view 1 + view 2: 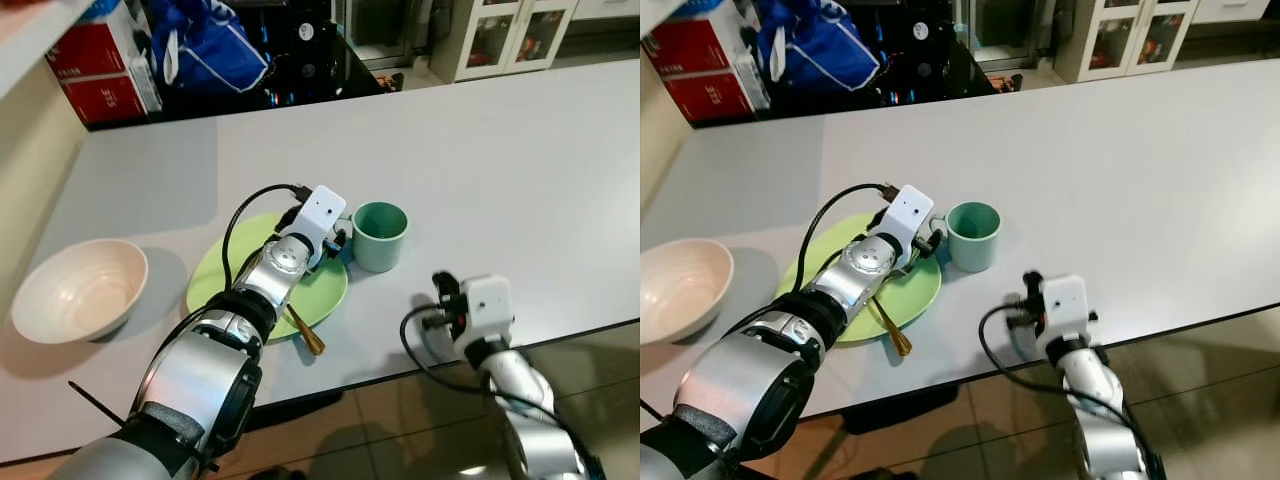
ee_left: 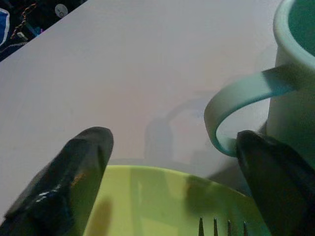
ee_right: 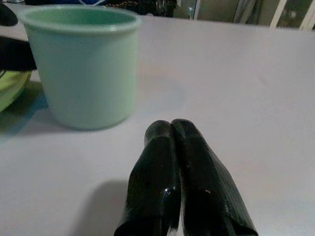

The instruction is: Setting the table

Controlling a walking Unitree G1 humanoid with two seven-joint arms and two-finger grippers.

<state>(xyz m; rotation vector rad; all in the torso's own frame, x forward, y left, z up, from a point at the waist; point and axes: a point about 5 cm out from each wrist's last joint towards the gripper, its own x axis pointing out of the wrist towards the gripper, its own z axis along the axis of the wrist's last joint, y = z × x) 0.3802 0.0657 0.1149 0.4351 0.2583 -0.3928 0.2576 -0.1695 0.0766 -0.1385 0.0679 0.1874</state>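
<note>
Left gripper point(image 2: 167, 187): fingers spread wide over plate point(image 1: 325, 290) rim, fork tines point(image 2: 221, 227) between them.
Mug point(image 1: 380, 235): handle point(image 2: 231, 98) just ahead, beside one finger; left arm nearer.
Right gripper point(image 3: 172, 129): fingers pressed together, empty, mug ahead.

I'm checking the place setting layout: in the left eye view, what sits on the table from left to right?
Cream bowl → green plate with the gold fork on it and the left gripper over its far edge → green mug → right gripper, shut, at the near edge.
</note>
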